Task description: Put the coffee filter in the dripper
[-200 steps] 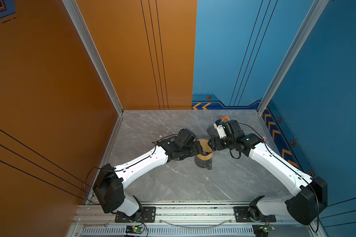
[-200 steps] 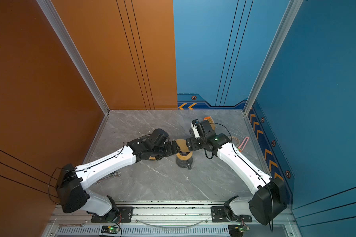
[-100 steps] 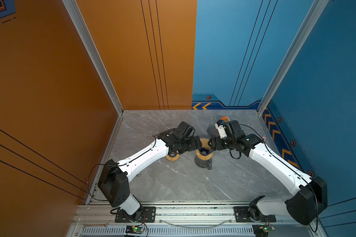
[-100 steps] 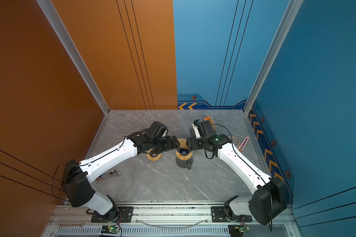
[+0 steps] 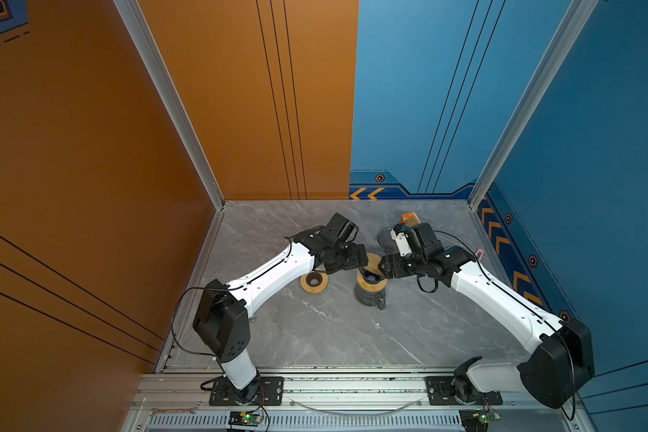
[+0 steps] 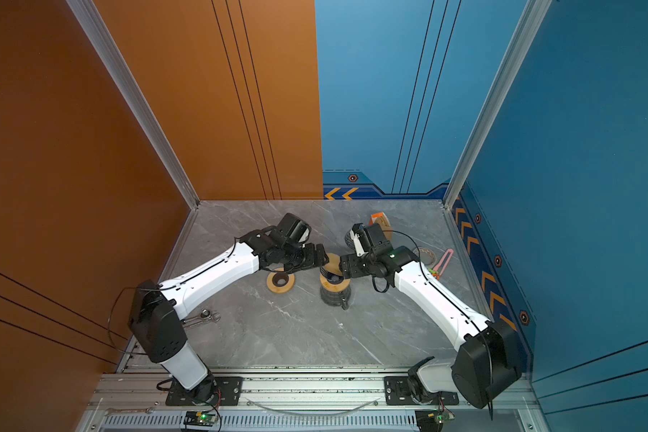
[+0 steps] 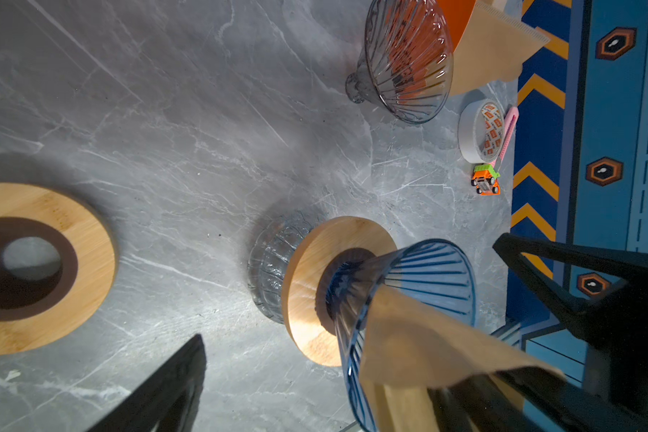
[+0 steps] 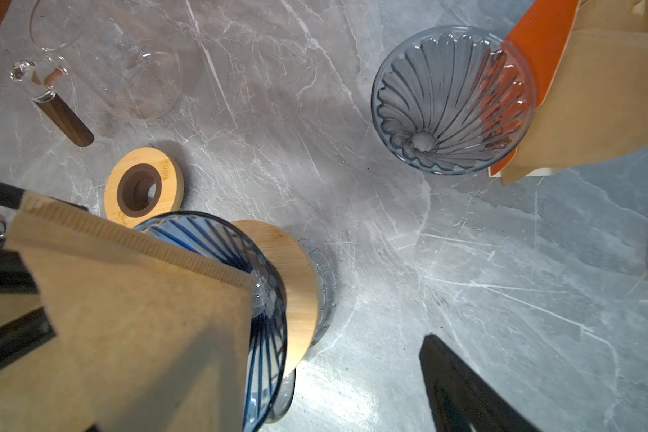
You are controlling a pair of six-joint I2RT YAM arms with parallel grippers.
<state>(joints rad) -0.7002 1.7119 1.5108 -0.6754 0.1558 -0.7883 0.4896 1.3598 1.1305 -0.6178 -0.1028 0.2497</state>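
A: When viewed from above, little of the paper to make out. Just a tan patch of it behind the blue dripper in both top views, boxed in by the left gripper and the right gripper from opposite sides.

B: Plain from the wrist cameras, though. Brown coffee filter standing in the dripper, one corner down inside the ribbed cone, folded flat, most of it jutting out past the rim.

A: Crimped seam along one edge, visible from the right wrist only. Also there, and not from the left wrist: a clear glass jug with a dark handle, farther from the dripper than the loose wooden ring.

B: From the left wrist and not the right: a small orange toy truck, well apart from the dripper. In a top view, a spanner, well apart too.

A: Under the dripper?

B: Wooden collar, then a ribbed glass server. Near the blue dripper, a second, clear dripper; farther out again, a stack of spare filters.

A: And the claws?

B: Left gripper spread wide, fingers either side of the dripper, gripping nothing. Right gripper spread wide as well, one finger clear of the dripper, the other hidden behind the paper. Contact with the paper: impossible to judge.
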